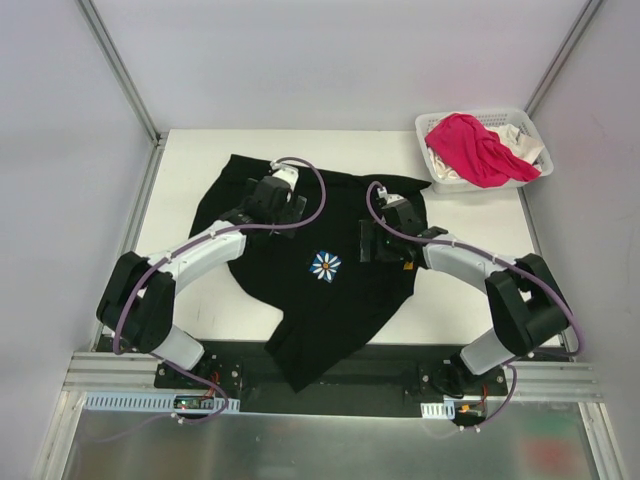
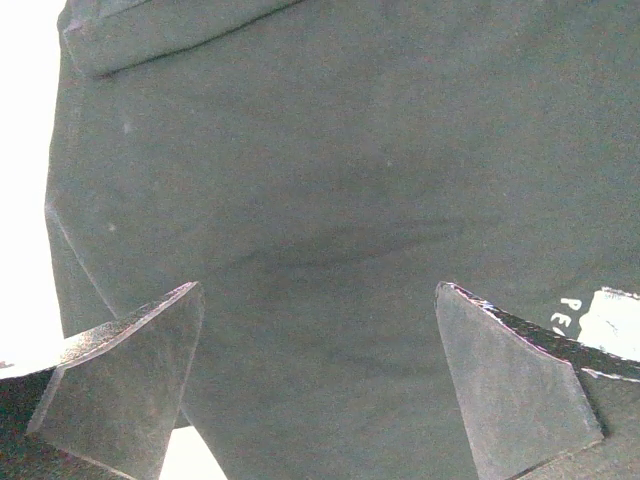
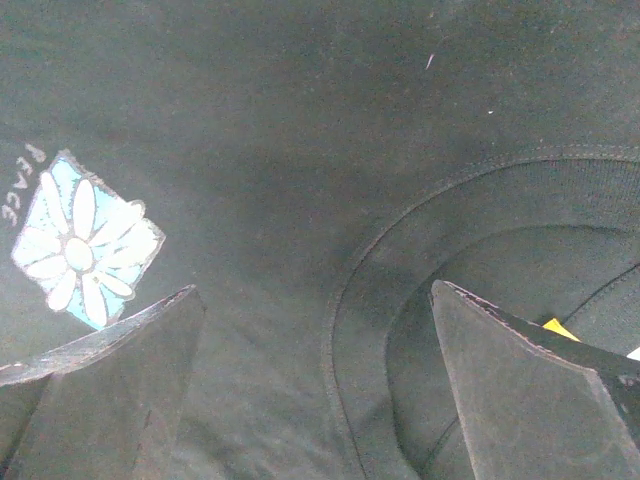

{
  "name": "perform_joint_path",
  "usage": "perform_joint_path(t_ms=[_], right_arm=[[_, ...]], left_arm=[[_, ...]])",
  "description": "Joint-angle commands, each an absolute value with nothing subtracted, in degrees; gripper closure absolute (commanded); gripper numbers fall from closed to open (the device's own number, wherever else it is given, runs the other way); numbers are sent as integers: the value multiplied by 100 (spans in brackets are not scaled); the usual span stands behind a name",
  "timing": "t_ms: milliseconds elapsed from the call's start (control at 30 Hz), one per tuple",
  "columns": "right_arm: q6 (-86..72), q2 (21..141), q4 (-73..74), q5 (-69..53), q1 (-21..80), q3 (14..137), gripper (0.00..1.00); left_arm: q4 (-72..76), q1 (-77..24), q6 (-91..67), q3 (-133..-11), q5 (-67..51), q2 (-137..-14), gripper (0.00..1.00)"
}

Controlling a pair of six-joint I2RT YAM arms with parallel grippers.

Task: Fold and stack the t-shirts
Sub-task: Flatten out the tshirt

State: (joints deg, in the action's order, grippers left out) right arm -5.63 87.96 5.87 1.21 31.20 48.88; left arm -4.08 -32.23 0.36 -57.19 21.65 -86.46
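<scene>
My left pincer (image 2: 318, 290) and my right pincer (image 3: 315, 292) are both spread wide over the black shirt (image 1: 330, 300) on the tabletop (image 1: 470, 290). The pink shirt (image 1: 480, 150) and white shirt (image 1: 522, 140) lie in the basket (image 1: 470, 118).

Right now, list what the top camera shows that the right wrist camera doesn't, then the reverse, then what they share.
Only the top view: the white basket at the far right corner, holding the pink shirt and a white shirt, plus the left arm and right arm.
Only the right wrist view: the ribbed collar and the word PEACE beside the print.
Both: the black shirt, its daisy print, a bit of yellow, and the open right hand.
</scene>
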Motion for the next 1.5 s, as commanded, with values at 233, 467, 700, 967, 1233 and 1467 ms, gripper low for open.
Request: perform_joint_path(t_ms=[233,467,700,967,1233,1467], right_arm=[[-923,9044,404,545,3103,5256,1],[-1222,8562,835,1036,3111,5256,2],[-1011,8594,861,1721,3076,5308,4],[-765,9456,1133,1249,2874,5835,3],[-940,9826,1204,510,2857,6021,2],[-1291,9730,1116,413,2848,5713,2]], left_arm=[[-457,-3234,70,-6126,2698,-8306,1],[-501,-3234,202,-6135,2672,-7648,1],[-545,-3234,360,-5950,2602,-7506,1],[-440,-3226,308,-6020,2383,-7928,1],[-387,-3226,431,-6214,2382,-8007,1],[-378,-3234,545,-6284,2470,-7954,1]])
